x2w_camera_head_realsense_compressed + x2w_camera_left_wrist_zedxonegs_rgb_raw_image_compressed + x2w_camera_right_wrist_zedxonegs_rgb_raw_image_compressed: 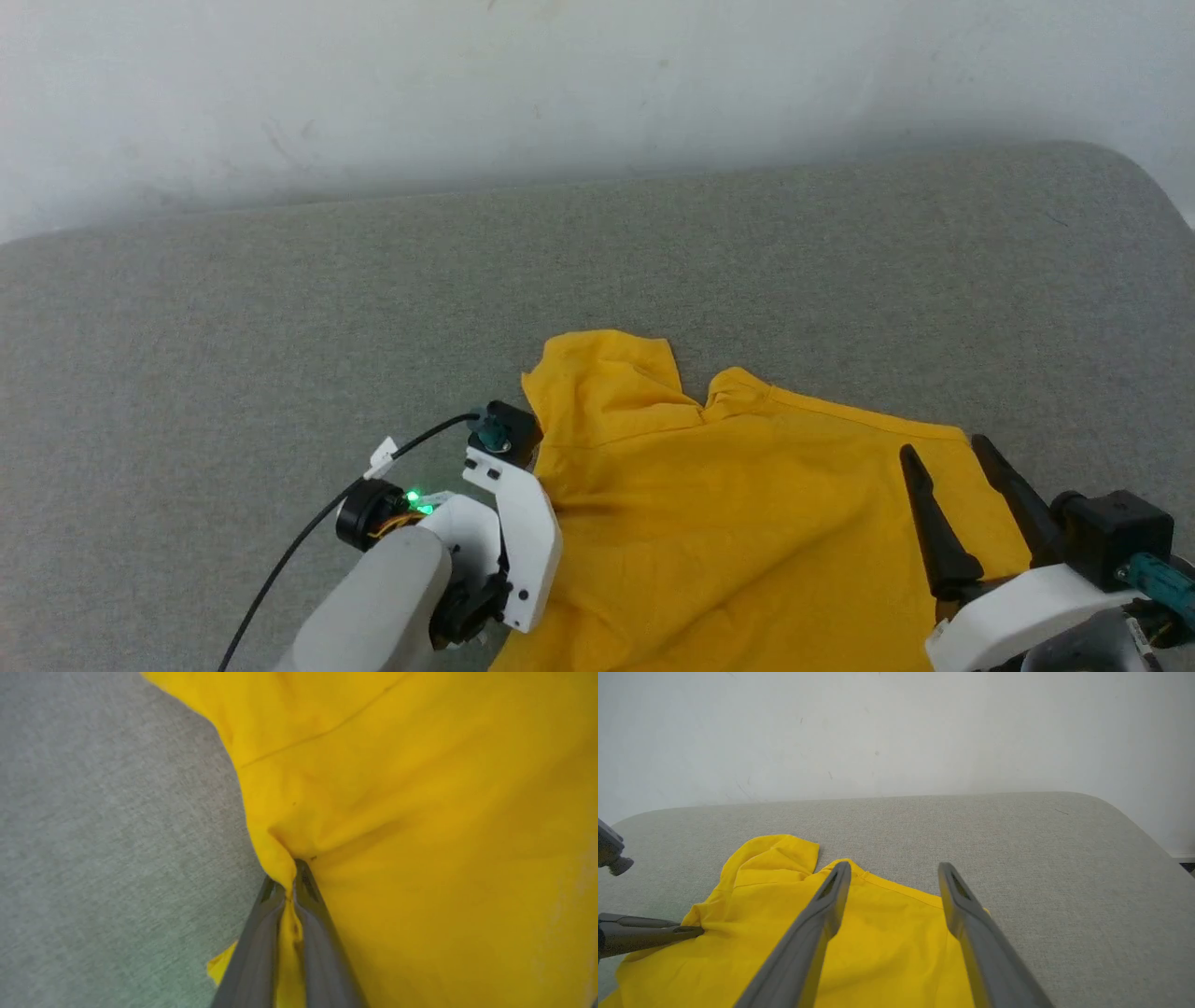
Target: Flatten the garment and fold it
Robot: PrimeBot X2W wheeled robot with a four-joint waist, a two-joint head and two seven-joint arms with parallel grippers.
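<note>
While the garment (747, 523) lies rumpled on the grey cloth-covered desk (280, 327), low and right of middle in the head view, the left gripper (289, 877) has its jaws clenched on a pinch of the yellow cloth at the shirt's left edge. The cloth puckers into creases just ahead of the fingertips, and a strip of yellow shows between the two fingers. A sleeve (607, 373) sticks out at the far left corner, folded over and creased. The right gripper (944, 448) hovers over the garment's right part, jaws released and spread apart, fingers pointing toward the pale wall (560, 93) behind the desk. From the right wrist view, the left gripper's dark fingers (668, 933) meet the cloth's edge from the side.
</note>
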